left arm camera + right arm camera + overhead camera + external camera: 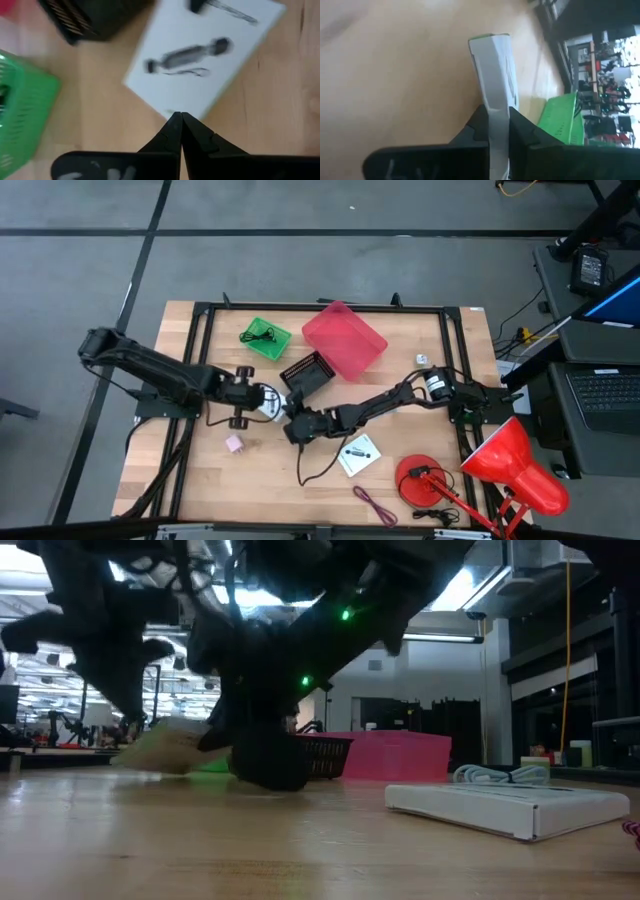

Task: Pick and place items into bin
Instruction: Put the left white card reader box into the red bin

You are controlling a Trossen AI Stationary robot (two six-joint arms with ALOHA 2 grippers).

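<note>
Only the right wrist view shows the grip plainly: the right gripper (498, 131) has its jaws clamped on the edge of a white card (494, 70), which stands edge-on between the fingers above the bare wooden tabletop (395, 75), with a green basket (563, 119) beyond it. From the high view that same card (281, 402) is only partly hidden between the two arms near the table's middle, so which gripper touches it cannot be read there; the right gripper (296, 427) reaches in from the right and the left gripper from the left, the two nearly meeting. The left wrist view adds that the left jaws (181, 131) are pressed together on nothing, their tips just at the corner of a white card with a black mark, probably the same one, though blur makes that unsure. A second card (359, 454) lies flat just beside the right arm, a pink cube (235, 444) sits near the left arm, and a maroon cord (375, 505) lies close to the front edge. The pink bin (344, 338) and a black basket (306, 372) sit toward the back. The low view shows the held card tilted off the wood under the dark arms.
</note>
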